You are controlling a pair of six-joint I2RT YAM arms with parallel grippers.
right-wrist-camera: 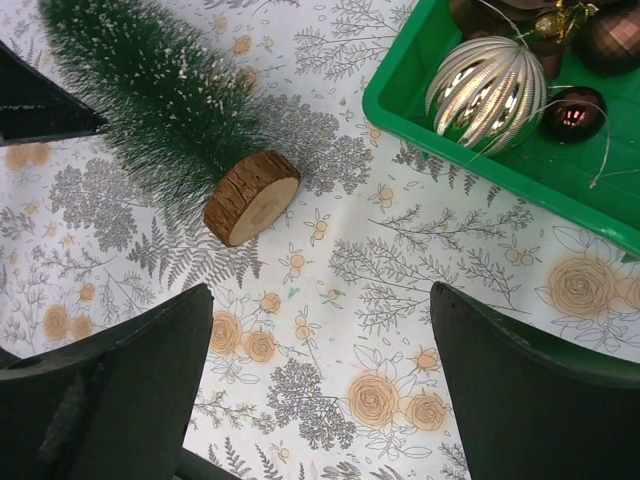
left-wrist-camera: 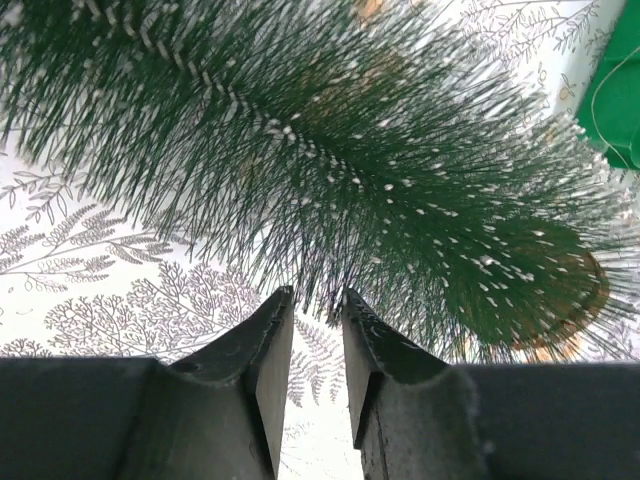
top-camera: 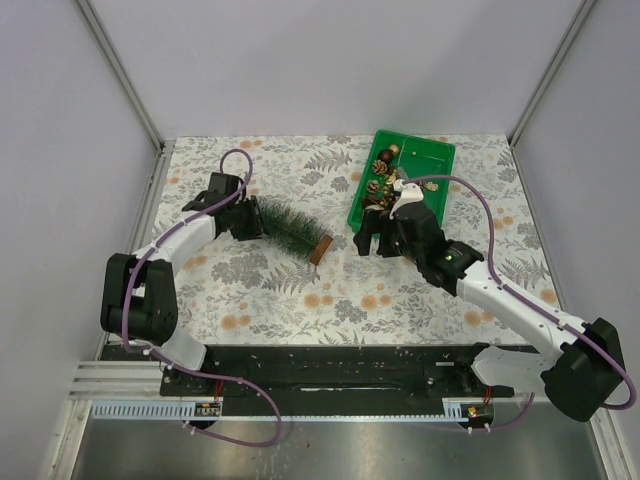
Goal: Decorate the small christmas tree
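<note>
Apparently righting the lying small christmas tree (top-camera: 285, 228): left gripper (left-wrist-camera: 318, 295) nearly closed at its bristles, hold unclear, right gripper (right-wrist-camera: 320, 288) wide apart; next, stand it up.

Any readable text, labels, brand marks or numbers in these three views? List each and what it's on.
None readable.
No lettering shows on the small christmas tree, the green bin, the silver ornament or the floral tablecloth.
Small fittings along the front rail in the top view are too small to tell whether they carry markings.
</note>
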